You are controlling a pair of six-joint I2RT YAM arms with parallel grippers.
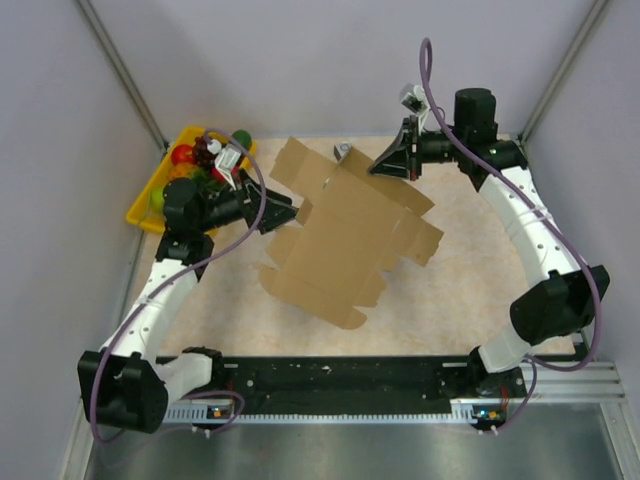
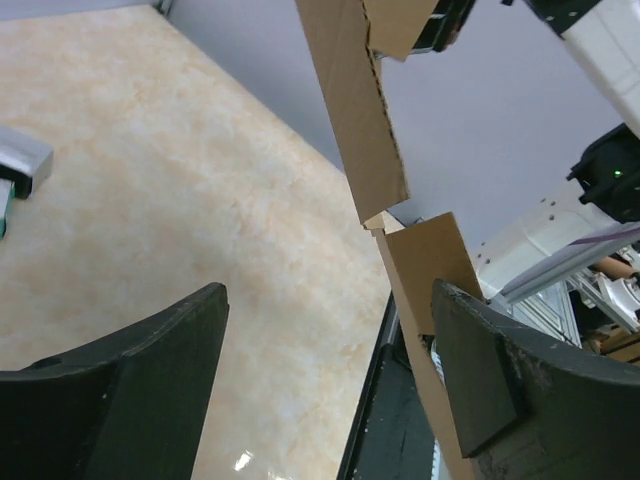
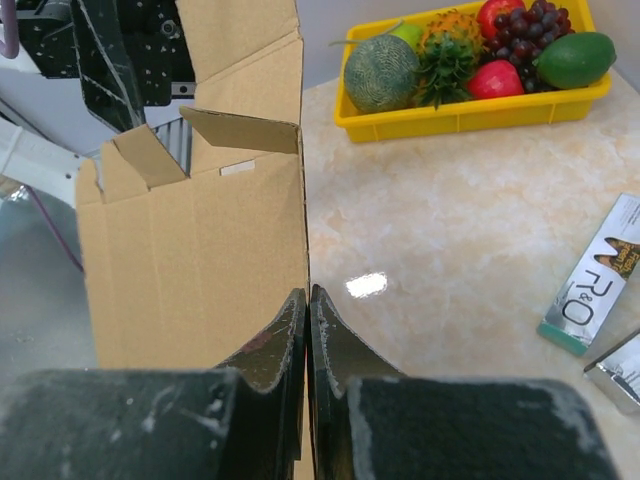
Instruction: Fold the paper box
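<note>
The paper box is a flat brown die-cut sheet with flaps, held tilted above the middle of the table. My right gripper is at its far right corner. In the right wrist view, that gripper is shut on the sheet's edge. My left gripper is at the sheet's left side with its jaws wide apart. From the left wrist camera, the cardboard runs edge-on just inside the right finger. The left gripper is open and grips nothing.
A yellow tray of fruit stands at the far left corner and also shows from the right wrist camera. A printed teal and white box and a silvery packet lie on the table. A small item peeks out behind the sheet.
</note>
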